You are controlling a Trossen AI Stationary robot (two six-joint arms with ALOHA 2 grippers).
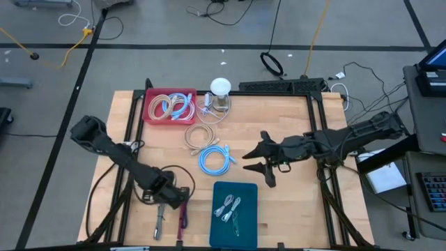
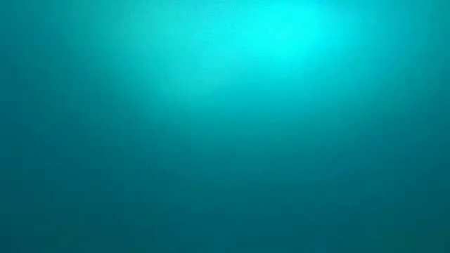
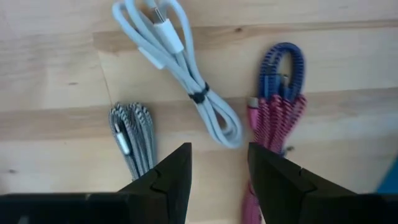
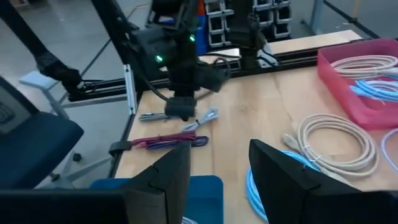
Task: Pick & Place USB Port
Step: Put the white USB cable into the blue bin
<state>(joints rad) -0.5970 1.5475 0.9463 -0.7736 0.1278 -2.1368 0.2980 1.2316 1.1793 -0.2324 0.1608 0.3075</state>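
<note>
Three bundled USB cables lie flat on the wood near the table's near-left corner. The left wrist view shows a white one [image 3: 186, 74], a grey braided one [image 3: 132, 140] and a red-and-blue one [image 3: 278, 106]. My left gripper [image 3: 217, 180] [image 1: 169, 202] hovers open just over them, its fingers either side of the white cable's looped end [image 3: 227, 130] without touching it. My right gripper [image 1: 259, 167] [image 4: 221, 180] is open, held above the table's middle and facing the left arm. The low view shows only a teal blur.
A blue tray [image 1: 234, 206] at the near edge holds white cables. A red tray [image 1: 169, 106] of coiled cables sits at the far left. A beige coil [image 1: 201, 134] and a blue coil [image 1: 214, 159] lie between them, and a white round object [image 1: 220, 87] is beside the red tray.
</note>
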